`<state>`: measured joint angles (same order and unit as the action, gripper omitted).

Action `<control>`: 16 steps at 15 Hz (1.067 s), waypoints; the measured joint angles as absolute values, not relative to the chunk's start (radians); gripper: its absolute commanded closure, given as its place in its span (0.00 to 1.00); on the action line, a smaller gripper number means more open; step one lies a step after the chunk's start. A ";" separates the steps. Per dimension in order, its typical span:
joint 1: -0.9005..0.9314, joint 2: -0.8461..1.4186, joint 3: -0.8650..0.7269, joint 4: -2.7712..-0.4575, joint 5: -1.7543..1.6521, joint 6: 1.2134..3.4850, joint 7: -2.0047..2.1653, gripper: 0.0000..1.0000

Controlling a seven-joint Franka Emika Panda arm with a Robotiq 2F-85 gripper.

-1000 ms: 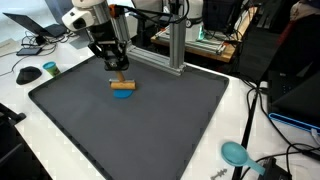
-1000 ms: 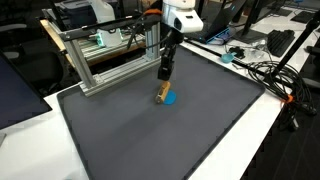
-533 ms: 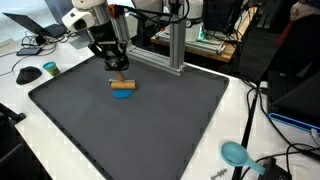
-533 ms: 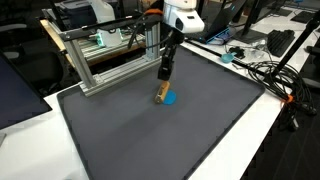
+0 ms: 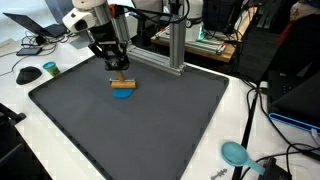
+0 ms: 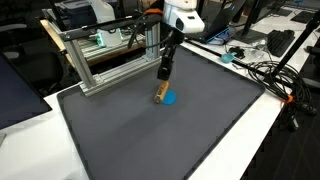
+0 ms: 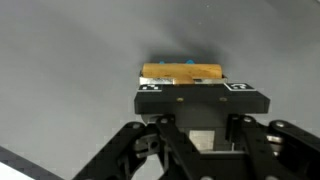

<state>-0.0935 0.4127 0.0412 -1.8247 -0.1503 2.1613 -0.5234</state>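
A small wooden roller [image 5: 122,85] lies on top of a blue disc [image 5: 122,94] near the far side of a dark grey mat [image 5: 140,130]. Both also show in an exterior view, the roller [image 6: 160,94] and the disc [image 6: 170,99]. My gripper [image 5: 120,76] points straight down onto the roller, with its fingers closed on the roller's handle [image 6: 163,82]. In the wrist view the roller [image 7: 182,72] shows just beyond the black fingertip bar [image 7: 200,98], with blue peeking behind it.
An aluminium frame [image 5: 170,50] stands at the mat's far edge and also shows in an exterior view [image 6: 105,60]. A teal scoop [image 5: 235,153] lies off the mat's corner. Cables, a mouse [image 5: 28,74] and monitors ring the table.
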 measured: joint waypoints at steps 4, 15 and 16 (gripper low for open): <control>-0.093 0.413 0.041 -1.825 -0.153 2.158 -0.523 0.78; -0.093 0.414 0.040 -1.822 -0.157 2.147 -0.523 0.78; -0.093 0.414 0.039 -1.821 -0.157 2.145 -0.523 0.78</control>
<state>-0.0932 0.4141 0.0394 -1.8213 -0.1565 2.1453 -0.5234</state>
